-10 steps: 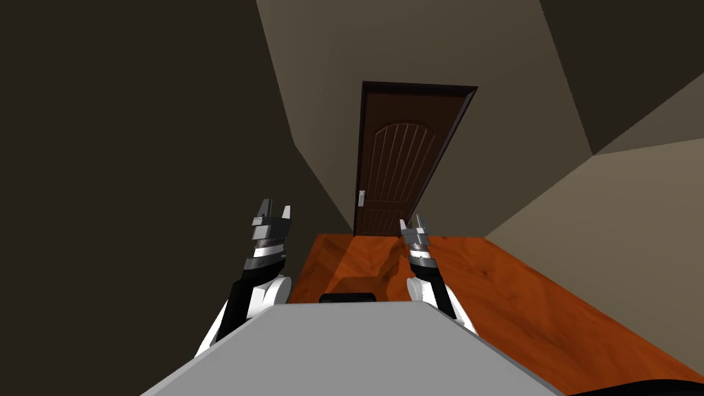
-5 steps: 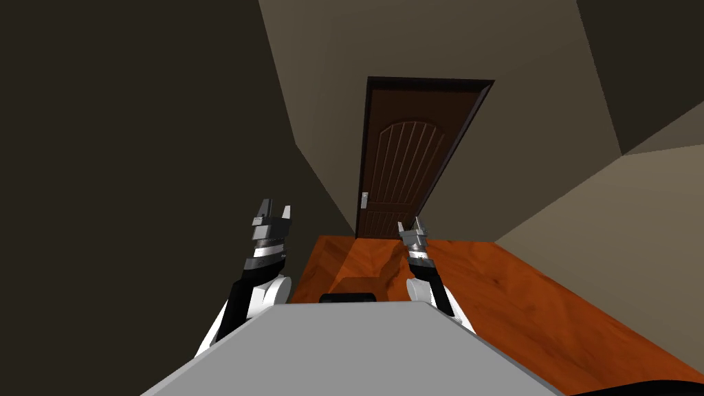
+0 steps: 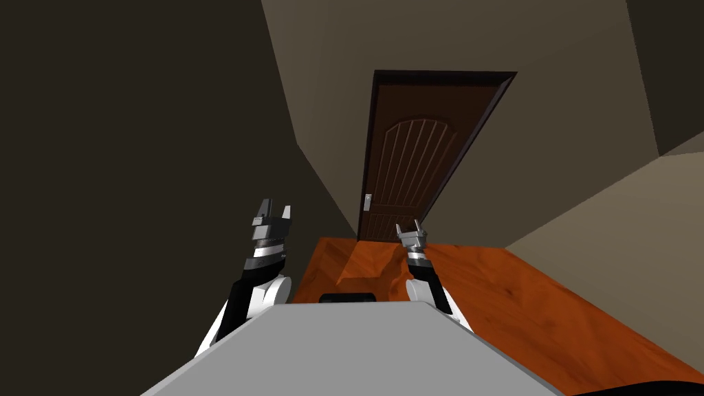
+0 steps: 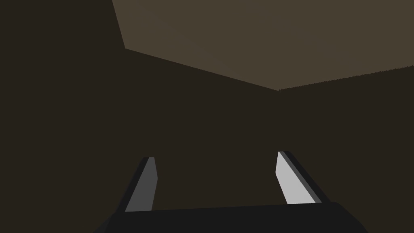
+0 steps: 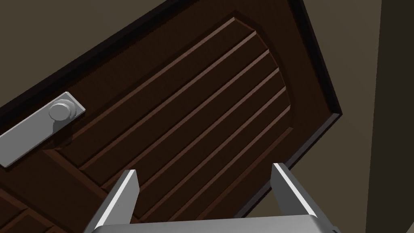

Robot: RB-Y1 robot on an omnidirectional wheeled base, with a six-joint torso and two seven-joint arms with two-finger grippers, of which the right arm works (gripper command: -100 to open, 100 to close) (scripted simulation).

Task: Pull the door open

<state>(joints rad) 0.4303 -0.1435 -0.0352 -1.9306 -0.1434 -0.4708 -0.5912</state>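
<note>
Right pincer (image 5: 205,168) gapes empty toward the upright dark door (image 5: 194,93), knob (image 5: 60,111) at its left edge; left pincer (image 4: 216,155) gapes empty.

We held both arms forward, side by side. Our left gripper (image 3: 276,208) sat left of centre in the lower half of the head view, on a dark left forearm (image 3: 237,309) with a white band at the wrist. Its two fingers (image 4: 297,182) stood wide apart with nothing between them. Our right gripper (image 3: 408,227) sat just right of centre and slightly lower in the frame, on a slimmer-looking right forearm (image 3: 430,282). Its blades (image 5: 121,198) were likewise spread and held nothing.
</note>
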